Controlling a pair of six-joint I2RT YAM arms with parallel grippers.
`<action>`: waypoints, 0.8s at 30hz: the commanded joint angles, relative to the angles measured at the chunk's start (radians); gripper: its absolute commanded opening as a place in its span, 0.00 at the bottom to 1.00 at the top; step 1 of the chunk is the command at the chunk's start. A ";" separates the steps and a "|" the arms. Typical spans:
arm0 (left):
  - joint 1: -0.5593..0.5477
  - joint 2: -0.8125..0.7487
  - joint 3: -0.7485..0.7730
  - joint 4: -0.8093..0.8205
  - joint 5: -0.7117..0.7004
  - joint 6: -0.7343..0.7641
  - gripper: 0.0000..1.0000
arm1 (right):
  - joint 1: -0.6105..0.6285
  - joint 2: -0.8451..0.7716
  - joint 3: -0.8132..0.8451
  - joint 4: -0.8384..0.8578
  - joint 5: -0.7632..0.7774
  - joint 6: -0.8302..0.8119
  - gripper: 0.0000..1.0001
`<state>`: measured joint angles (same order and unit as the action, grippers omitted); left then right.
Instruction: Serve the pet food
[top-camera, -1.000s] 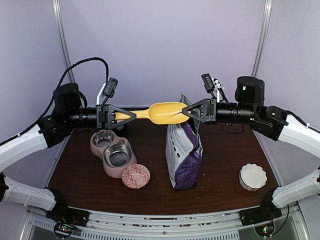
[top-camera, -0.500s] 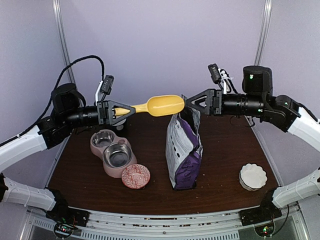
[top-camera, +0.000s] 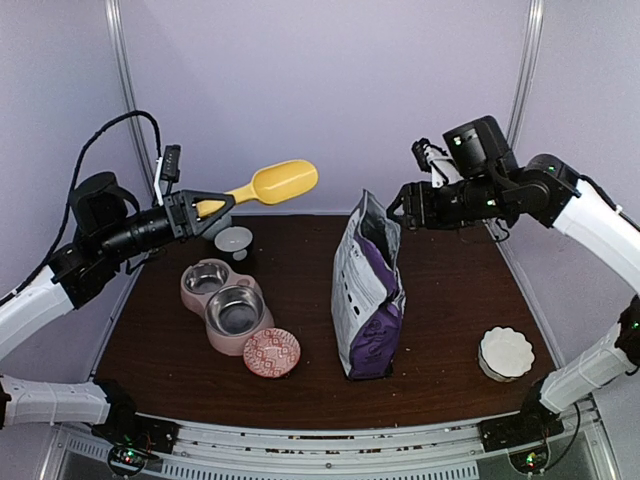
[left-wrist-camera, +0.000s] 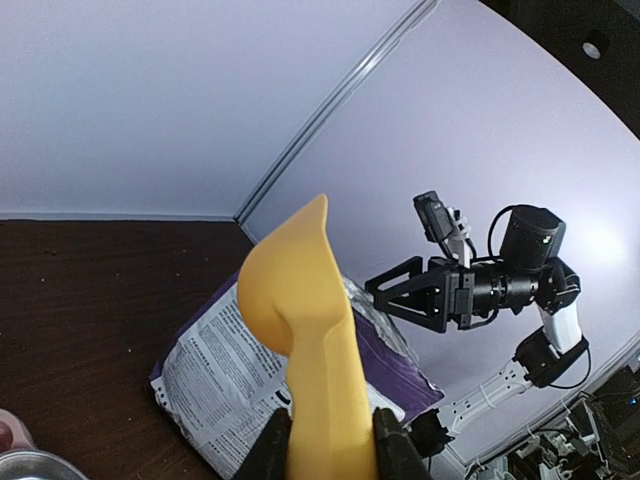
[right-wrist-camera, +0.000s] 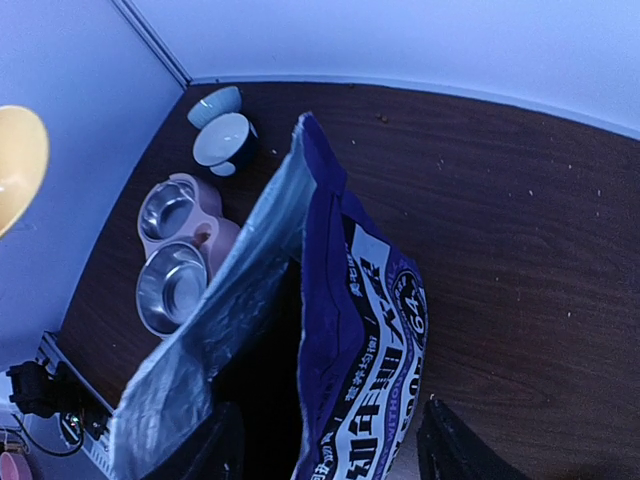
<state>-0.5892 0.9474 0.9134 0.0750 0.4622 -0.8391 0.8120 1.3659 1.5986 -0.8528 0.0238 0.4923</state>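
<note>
The left end effector (top-camera: 205, 207) was closed on the handle of the yellow scoop (top-camera: 283, 182), which it held high over the back left of the counter (top-camera: 440, 300). The scoop's bowl pointed toward the middle and stood well apart from the purple bag (top-camera: 368, 300). That height probably served to keep the scoop clear of the bag's tall top edge until a dip could be lined up. The right end effector (top-camera: 395, 207) hung at the bag's open mouth with its 2 fingers spread and the bag's rim between them. Its wrist view looked straight down into the gap between the foil lining and the purple front panel. The bag stood upright near the counter's centre, its mouth parted wide enough for the scoop to go in. The pet food was not visible. The opening showed only darkness, so the kibble was presumably down inside the bag. The pink double feeder (top-camera: 218, 343) sat to the bag's left with both steel bowls looking empty, near enough for a short carry once the scoop was filled. Scooping, by this reading, had not yet begun.
</note>
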 joint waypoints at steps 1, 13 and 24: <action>0.016 -0.057 -0.027 -0.037 -0.046 -0.004 0.00 | 0.000 0.080 0.052 -0.113 0.022 -0.021 0.56; 0.030 -0.097 -0.035 -0.099 -0.066 0.010 0.00 | -0.099 0.130 0.161 -0.134 0.038 -0.077 0.00; 0.049 -0.102 -0.018 -0.130 -0.062 0.024 0.00 | -0.224 0.313 0.615 -0.242 0.069 -0.195 0.00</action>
<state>-0.5510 0.8627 0.8814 -0.0814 0.4042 -0.8360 0.5995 1.7294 2.0937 -1.2411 0.0429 0.3355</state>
